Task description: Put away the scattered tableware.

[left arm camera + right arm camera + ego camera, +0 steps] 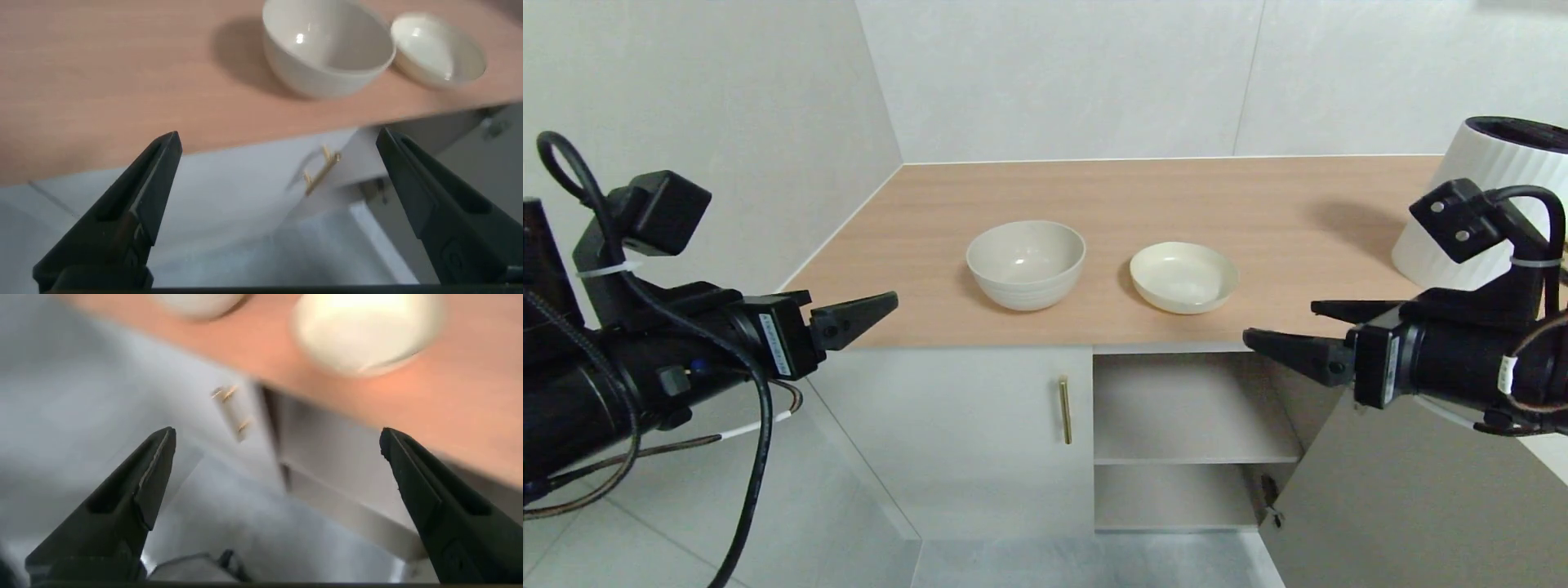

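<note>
Both grippers empty and wide open, two bowls on the counter.

The left gripper [854,306] hangs at the left, in front of the counter [1176,196] edge, jaws spread wide with nothing between them. The right gripper [1278,322] hangs at the right, level with that edge, equally wide and empty. Between them, near the counter's front, a deep bowl [1026,263] stands upright at the left. A shallow bowl [1184,276] sits just to its right, close by but apart from it. Below the counter, the left half of the cabinet [980,441] is shut, with a gold handle [1065,410] at its right edge. The right half is open, showing a shelf [1192,457], and its door [1380,490] is swung out under the right gripper. A white ribbed container [1486,204] stands at the counter's far right.
</note>
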